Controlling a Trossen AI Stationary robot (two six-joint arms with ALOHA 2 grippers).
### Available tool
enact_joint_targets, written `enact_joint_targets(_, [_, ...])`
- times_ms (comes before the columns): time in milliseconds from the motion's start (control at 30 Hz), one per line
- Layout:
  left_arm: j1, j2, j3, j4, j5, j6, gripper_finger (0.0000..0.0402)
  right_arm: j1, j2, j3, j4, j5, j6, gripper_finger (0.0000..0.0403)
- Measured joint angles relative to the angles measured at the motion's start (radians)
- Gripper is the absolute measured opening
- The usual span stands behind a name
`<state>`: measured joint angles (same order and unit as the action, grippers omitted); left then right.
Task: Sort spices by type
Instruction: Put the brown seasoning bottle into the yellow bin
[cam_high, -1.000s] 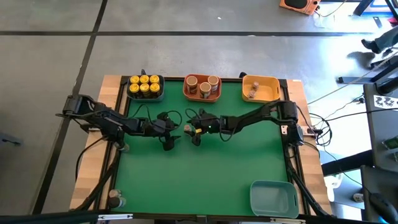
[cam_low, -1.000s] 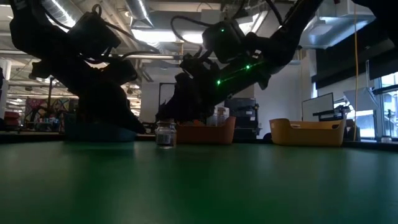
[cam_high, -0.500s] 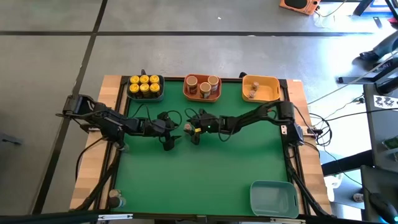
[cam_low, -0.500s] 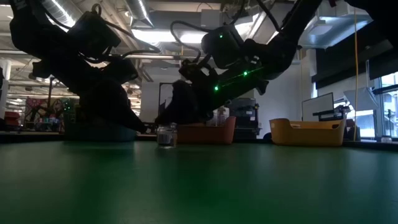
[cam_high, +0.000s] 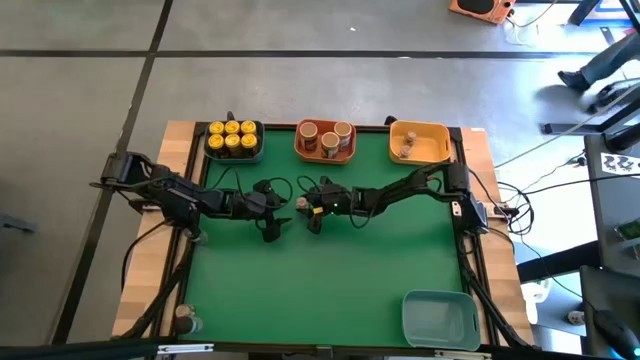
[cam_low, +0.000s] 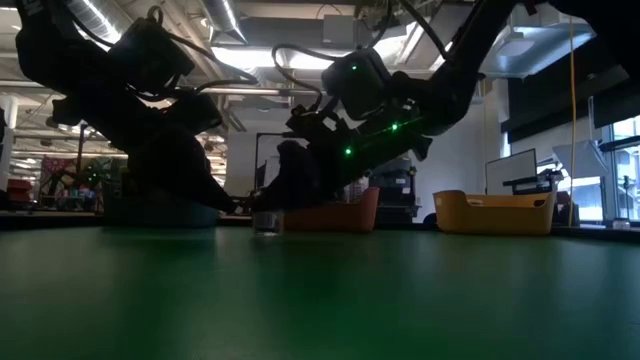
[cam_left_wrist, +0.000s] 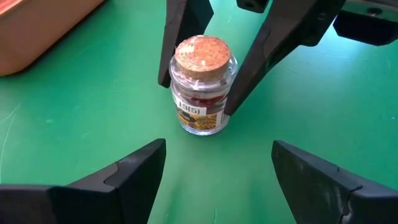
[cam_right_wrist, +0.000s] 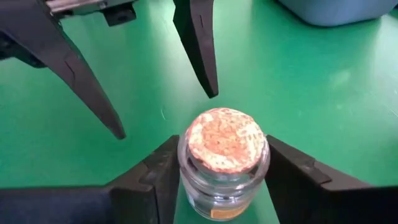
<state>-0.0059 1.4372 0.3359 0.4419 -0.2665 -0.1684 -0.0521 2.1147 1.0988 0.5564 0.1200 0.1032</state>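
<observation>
I have the right gripper (cam_right_wrist: 221, 180) clamped on the cork-stoppered jar (cam_left_wrist: 201, 87) standing mid-table; left gripper (cam_left_wrist: 217, 168) waits beside it, fingers apart; I should lift straight, keeping the jar upright toward the yellow bin (cam_high: 420, 142).

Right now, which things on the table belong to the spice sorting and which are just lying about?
Job in hand:
- cork-topped jar between the right pincer fingers
- yellow-lidded jars
- tan-lidded jars
- tiny jars
- left pincer, open beside the jar

Lying about:
- empty grey-blue bin
</observation>
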Motion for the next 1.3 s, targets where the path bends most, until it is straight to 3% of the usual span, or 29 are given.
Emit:
enact_joint_targets(267, [0.0, 0.0, 0.0, -0.007, 0.0, 0.0, 0.0292, 0.0, -0.089, -0.001, -0.091, 0.0, -0.022, 0.0194])
enact_joint_targets(433, [-0.001, 0.0, 0.0, 0.019, -0.005, 0.039, 0.0292, 0.0, -0.228, 0.0, -0.311, -0.014, -0.03, 0.0191])
enact_joint_targets(600, [-0.001, -0.004, 0.0, 0.012, -0.008, 0.045, 0.0292, 0.0, -0.376, -0.026, -0.516, 0.104, -0.037, 0.019])
enact_joint_targets(833, [0.023, -0.004, -0.007, -0.048, -0.017, 0.026, 0.0292, -0.017, -0.571, -0.091, -0.741, 0.343, 0.027, 0.0191])
enact_joint_targets(1000, [0.053, -0.004, -0.05, -0.042, -0.078, 0.045, 0.0292, -0.056, -0.685, -0.145, -0.898, 0.539, 0.103, 0.0192])
enact_joint_targets(1100, [0.078, -0.004, -0.062, -0.035, -0.08, 0.049, 0.0292, -0.12, -0.736, -0.205, -0.917, 0.595, 0.126, 0.0191])
enact_joint_targets(1300, [0.088, -0.004, -0.061, -0.002, -0.078, 0.066, 0.0292, -0.309, -0.799, -0.309, -0.956, 0.604, 0.175, 0.0191])
